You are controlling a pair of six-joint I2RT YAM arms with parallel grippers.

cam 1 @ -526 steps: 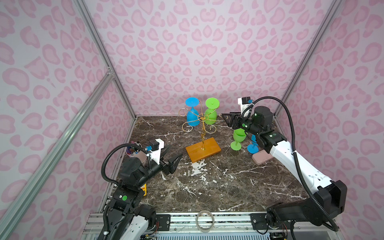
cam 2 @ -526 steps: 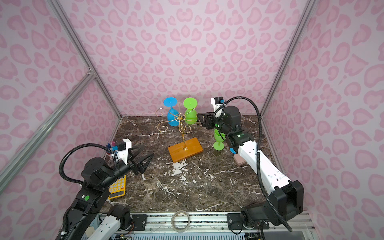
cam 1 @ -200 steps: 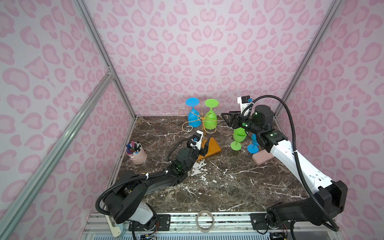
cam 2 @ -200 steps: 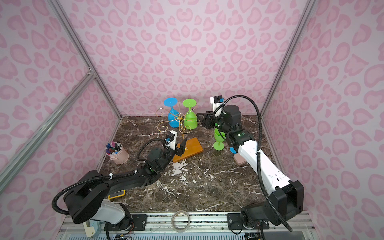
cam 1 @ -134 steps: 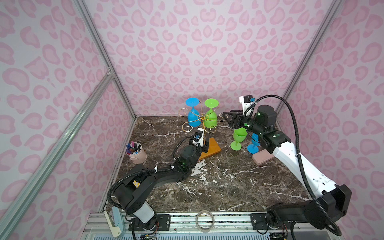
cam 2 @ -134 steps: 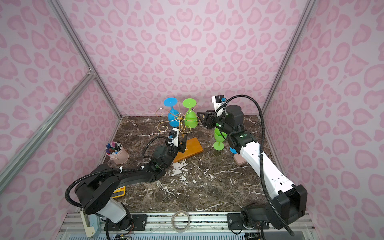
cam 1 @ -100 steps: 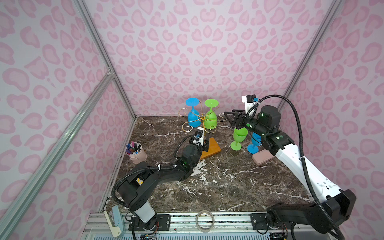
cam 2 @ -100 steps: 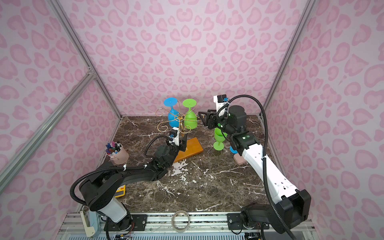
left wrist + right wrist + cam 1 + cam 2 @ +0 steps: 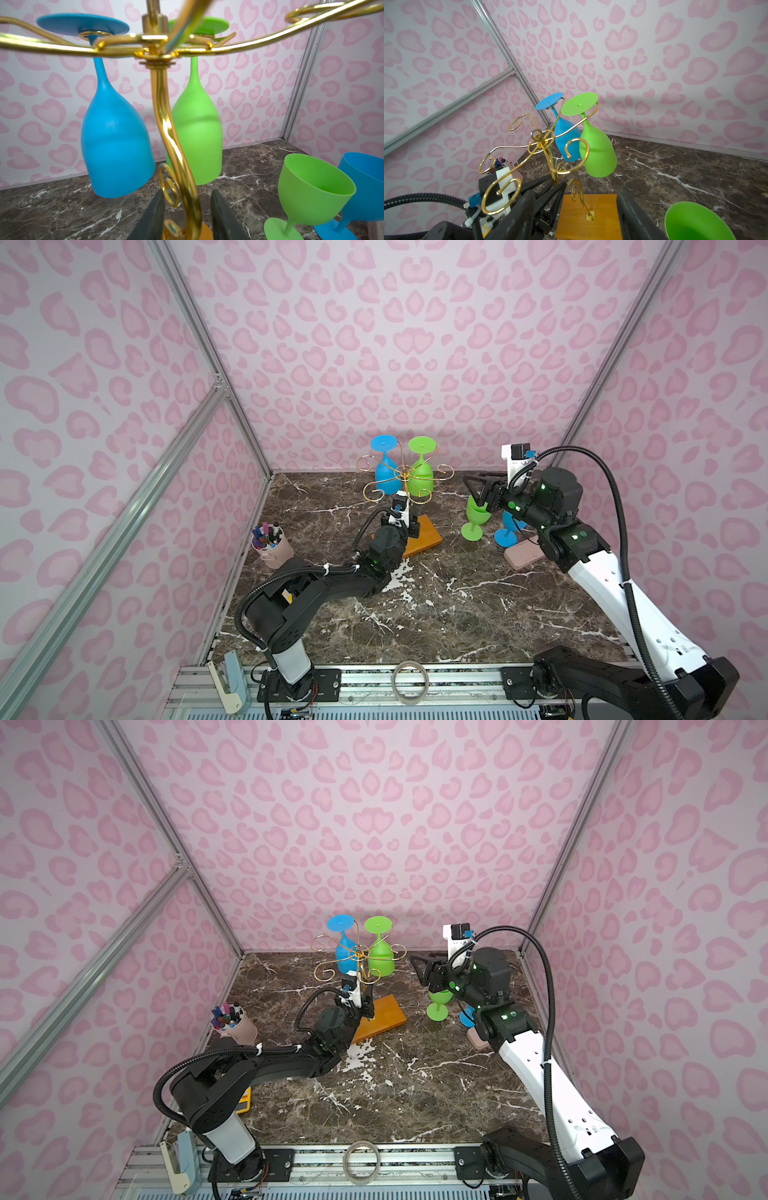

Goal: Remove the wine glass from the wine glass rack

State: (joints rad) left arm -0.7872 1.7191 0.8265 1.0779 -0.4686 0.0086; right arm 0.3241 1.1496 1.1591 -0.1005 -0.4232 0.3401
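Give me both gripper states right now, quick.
Left gripper: open, jaws either side of the post of the wine glass rack, not clamped on it.
Right gripper: open, holding nothing.

We are seeing a gold wine glass rack (image 9: 166,124) on an orange-brown base (image 9: 426,537), a hanging blue wine glass (image 9: 116,145), a hanging green wine glass (image 9: 197,135), a dark brown white-veined marble tabletop (image 9: 457,614), pale walls (image 9: 395,344) patterned with pink hearts
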